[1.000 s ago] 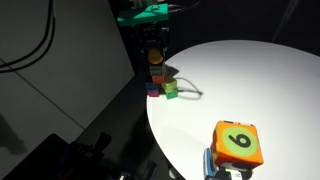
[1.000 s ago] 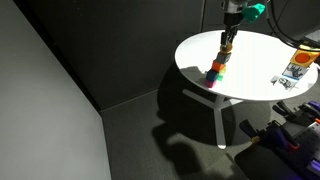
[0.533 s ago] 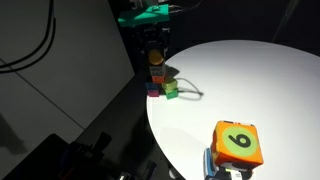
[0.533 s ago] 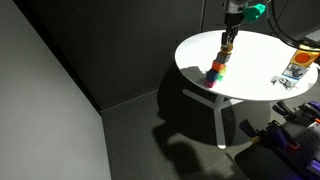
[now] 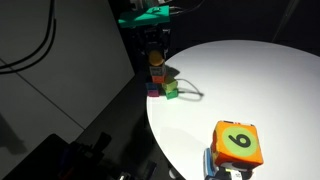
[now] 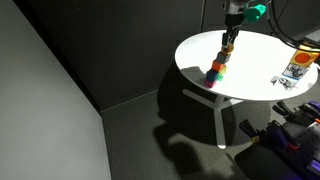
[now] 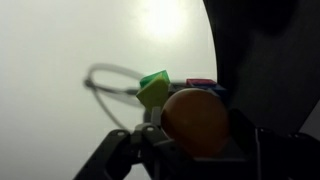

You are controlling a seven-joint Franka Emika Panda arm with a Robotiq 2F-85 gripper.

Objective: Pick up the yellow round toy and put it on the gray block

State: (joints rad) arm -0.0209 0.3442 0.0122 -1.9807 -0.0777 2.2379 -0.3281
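Observation:
The yellow round toy [image 7: 195, 120] is a yellow-orange ball that sits between my gripper's [image 7: 193, 140] fingers in the wrist view. In both exterior views my gripper [image 5: 153, 50] [image 6: 228, 40] hangs over a cluster of small blocks at the table's edge, with the ball [image 5: 155, 59] in it. A small green block [image 7: 153, 88] [image 5: 171, 90] lies just beyond the ball, with red and blue blocks [image 7: 201, 84] beside it. The gray block is hidden under the ball and fingers; I cannot make it out.
The blocks stand close to the rim of a round white table [image 5: 250, 80] [image 6: 255, 85]. A large orange cube with a green numbered face [image 5: 238, 143] [image 6: 300, 62] stands at the opposite rim. A thin looped shadow of a cable falls by the green block.

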